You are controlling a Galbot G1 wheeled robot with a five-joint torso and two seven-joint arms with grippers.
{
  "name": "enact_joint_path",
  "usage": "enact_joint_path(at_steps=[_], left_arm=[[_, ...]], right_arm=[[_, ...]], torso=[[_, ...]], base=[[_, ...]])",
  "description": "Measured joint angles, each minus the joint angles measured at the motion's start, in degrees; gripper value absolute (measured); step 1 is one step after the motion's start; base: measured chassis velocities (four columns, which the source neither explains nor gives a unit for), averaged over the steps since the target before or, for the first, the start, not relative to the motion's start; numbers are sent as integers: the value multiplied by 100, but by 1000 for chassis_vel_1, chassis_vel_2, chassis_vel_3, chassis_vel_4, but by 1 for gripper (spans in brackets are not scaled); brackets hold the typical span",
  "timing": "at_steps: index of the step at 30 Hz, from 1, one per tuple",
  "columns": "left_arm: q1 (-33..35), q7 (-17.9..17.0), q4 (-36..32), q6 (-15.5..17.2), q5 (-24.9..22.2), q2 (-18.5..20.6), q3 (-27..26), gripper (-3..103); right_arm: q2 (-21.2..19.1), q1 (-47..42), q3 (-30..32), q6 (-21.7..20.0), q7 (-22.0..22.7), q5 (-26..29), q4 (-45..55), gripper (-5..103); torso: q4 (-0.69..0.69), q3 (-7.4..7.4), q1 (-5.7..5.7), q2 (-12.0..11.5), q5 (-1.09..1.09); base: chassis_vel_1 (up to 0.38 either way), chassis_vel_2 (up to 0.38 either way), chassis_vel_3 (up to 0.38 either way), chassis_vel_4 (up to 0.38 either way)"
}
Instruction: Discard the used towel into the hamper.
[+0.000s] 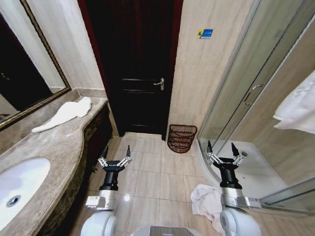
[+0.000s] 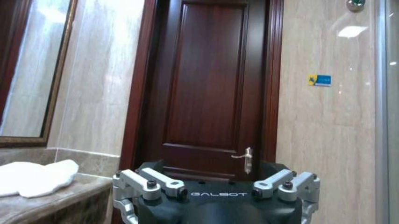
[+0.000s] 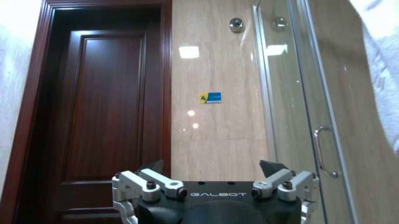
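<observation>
I hold both arms low and forward over the tiled floor. The left claw (image 1: 114,153) has its fingers spread and grips nothing; the right claw (image 1: 224,149) is likewise spread and empty.

A crumpled white towel (image 1: 205,199) lies on the floor just beside the right arm's base, behind and below the right claw, so the right arm is the nearer. It is soft, bunched cloth with no clear long axis.

The hamper (image 1: 181,138) stands ahead against the wall by the dark door (image 1: 138,69), between the two claws and nearer the right. It is round, reddish-brown open weave.

A second folded white towel (image 1: 64,114) rests on the marble counter (image 1: 54,147), ahead of the left claw.
</observation>
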Motion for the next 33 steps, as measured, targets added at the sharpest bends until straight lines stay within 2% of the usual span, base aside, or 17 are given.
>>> enact_joint_path(at_steps=[31, 33], left_arm=[[-23, 9, 38, 14, -14, 2, -14, 100], [-35, 10, 65, 13, -14, 2, -13, 100]], right_arm=[[17, 38, -42, 12, -99, -6, -70, 100], [18, 68, -46, 83, -142, -40, -104, 100]], torso=[[-3, 0, 0, 0, -2], [0, 1, 2, -1, 1]], base=[[-152, 152, 157, -165], [-160, 176, 157, -177]])
